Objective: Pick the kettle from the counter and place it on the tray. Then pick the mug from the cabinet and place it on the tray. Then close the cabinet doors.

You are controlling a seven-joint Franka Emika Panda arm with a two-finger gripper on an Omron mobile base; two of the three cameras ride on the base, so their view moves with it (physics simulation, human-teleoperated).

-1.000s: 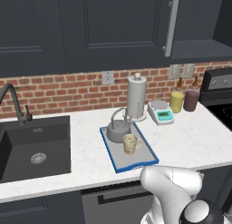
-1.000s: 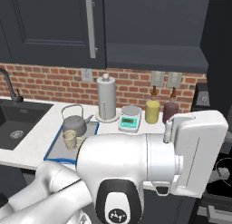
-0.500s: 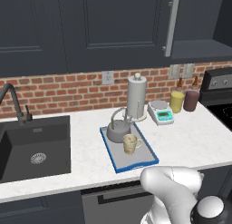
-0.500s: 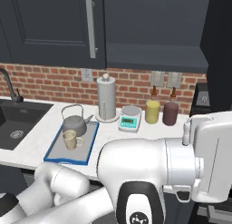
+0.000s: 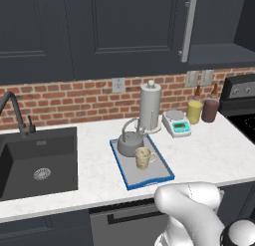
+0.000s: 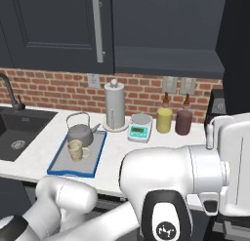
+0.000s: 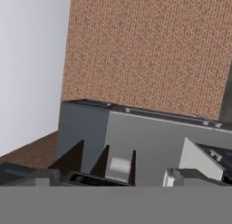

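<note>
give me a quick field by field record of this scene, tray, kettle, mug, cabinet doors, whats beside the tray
tray: flat on the counter, right of the sink
kettle: upright on the far end of the tray
mug: upright on the tray, in front of the kettle
cabinet doors: left door shut; right door out toward the room, the opening beside it uncovered
grey cylinder with knob top: behind the tray, by the brick wall
kitchen scale: right of the cylinder
yellow cylinder: right of the scale
maroon cylinder: right of the yellow one
</note>
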